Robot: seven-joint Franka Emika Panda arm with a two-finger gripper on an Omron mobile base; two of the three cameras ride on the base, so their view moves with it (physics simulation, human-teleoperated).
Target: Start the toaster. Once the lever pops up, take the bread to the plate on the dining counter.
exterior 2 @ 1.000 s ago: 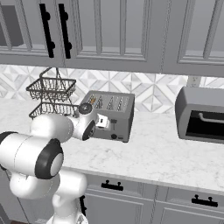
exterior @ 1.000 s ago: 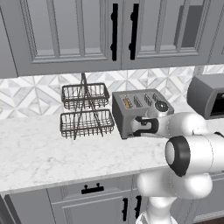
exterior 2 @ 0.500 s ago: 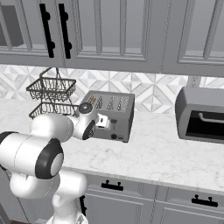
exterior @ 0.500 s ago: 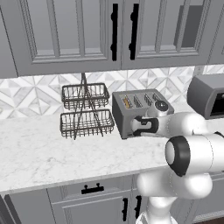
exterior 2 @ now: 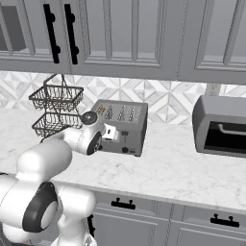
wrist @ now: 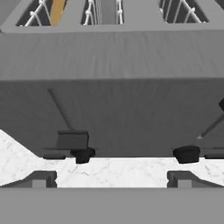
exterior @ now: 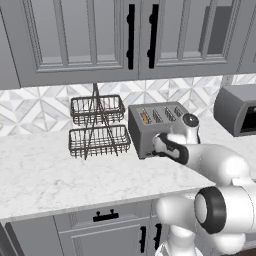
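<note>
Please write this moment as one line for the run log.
gripper: open, at toaster front | lever: low, untouched | bread: in slot

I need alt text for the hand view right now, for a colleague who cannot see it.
Close on the toaster's grey front face, with the open jaws' tips low over white marble counter. A lever tab sits low left, a dark knob at right; bread shows in a top slot.

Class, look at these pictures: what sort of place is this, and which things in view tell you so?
Most likely a home kitchen: a four-slot toaster on a marble counter, a toaster oven beside it, and grey cabinets above.
</note>
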